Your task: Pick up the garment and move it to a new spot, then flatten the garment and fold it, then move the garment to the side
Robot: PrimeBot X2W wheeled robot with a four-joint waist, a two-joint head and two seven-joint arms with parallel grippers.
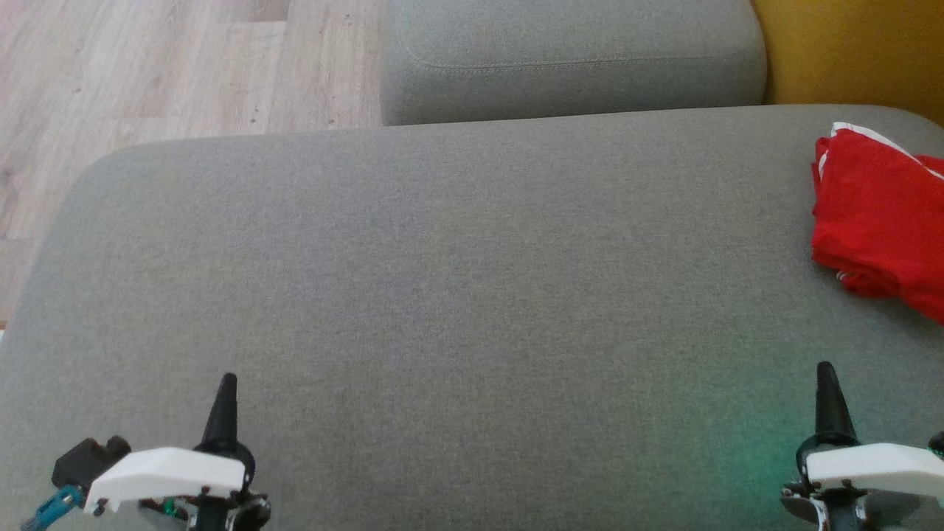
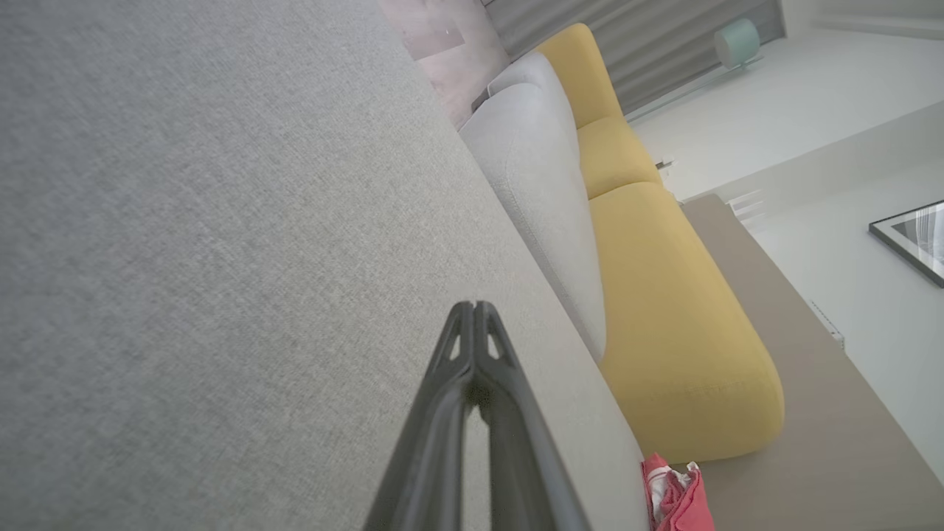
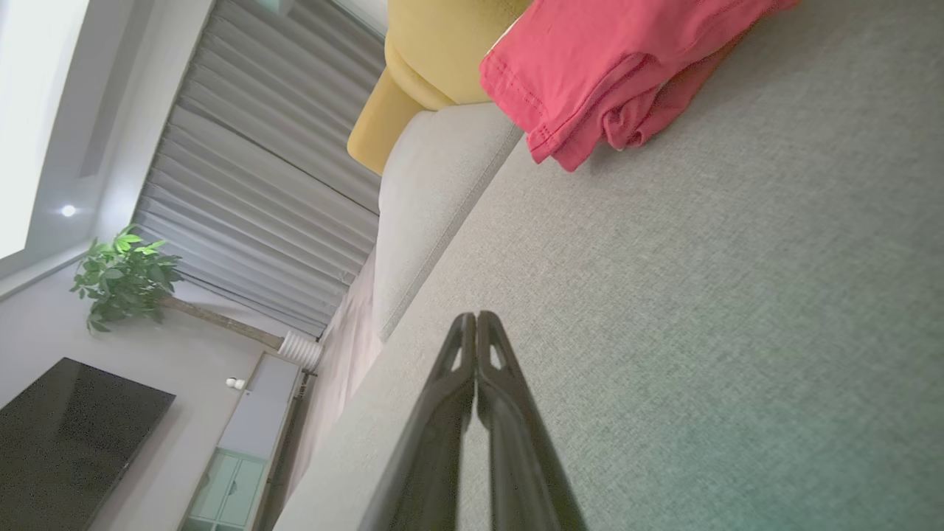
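The garment (image 1: pixel 881 214) is a folded red piece with white trim, lying at the far right of the grey sofa seat (image 1: pixel 457 295), partly cut off by the frame edge. The right wrist view has the garment (image 3: pixel 612 66) at its top and the left wrist view catches a corner of the garment (image 2: pixel 675 498) at its bottom. My left gripper (image 1: pixel 227 383) hovers low at the lower left, shut and empty, tips together (image 2: pixel 474 306). My right gripper (image 1: pixel 826 369) sits at the lower right, shut and empty (image 3: pixel 477 317), well short of the garment.
A second grey cushion (image 1: pixel 568 59) stands behind the seat. A yellow sofa section (image 1: pixel 855 51) is at the back right. Wooden floor (image 1: pixel 147 74) lies to the left beyond the seat's edge. The wide middle of the seat is bare fabric.
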